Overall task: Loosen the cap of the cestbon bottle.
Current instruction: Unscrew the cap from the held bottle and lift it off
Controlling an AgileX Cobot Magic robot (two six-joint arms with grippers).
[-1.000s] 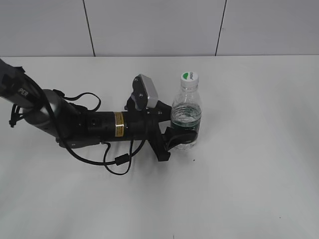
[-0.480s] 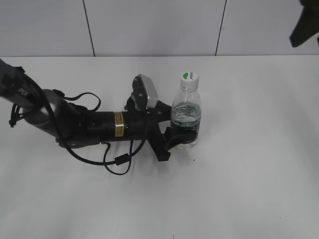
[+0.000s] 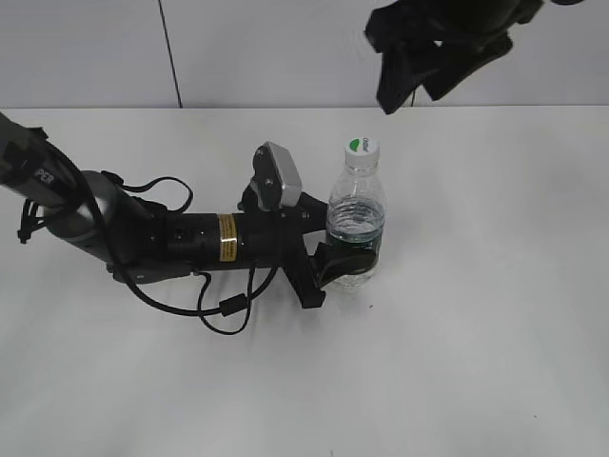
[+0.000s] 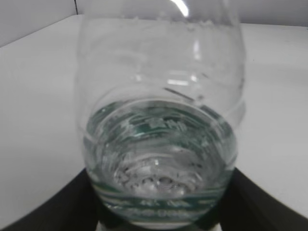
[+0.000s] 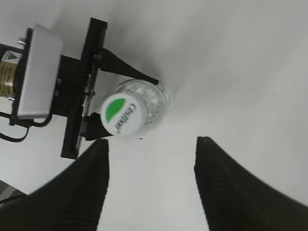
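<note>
The small clear plastic cestbon bottle (image 3: 356,224) with its dark green label band stands upright on the white tabletop (image 3: 476,314), its long axis vertical. The left gripper (image 3: 347,255) reaches in from the side, its black fingers (image 3: 335,267) clamped around the bottle's lower body at the label. The left wrist view shows the rippled water and curved transparent wall filling the frame between the two dark fingers.

The small round white plastic screw cap (image 5: 121,114) with a green patch on top sits on the bottle's narrow neck. The right gripper (image 5: 151,180) hangs well above the cap with its ribbed black fingers (image 5: 89,187) spread wide and holding nothing. In its own view, the cap lies off the mid-gap, toward one finger. Being above the cap, this arm is the one likely placed to descend along the bottle's axis and close on the cap's smooth rim.
</note>
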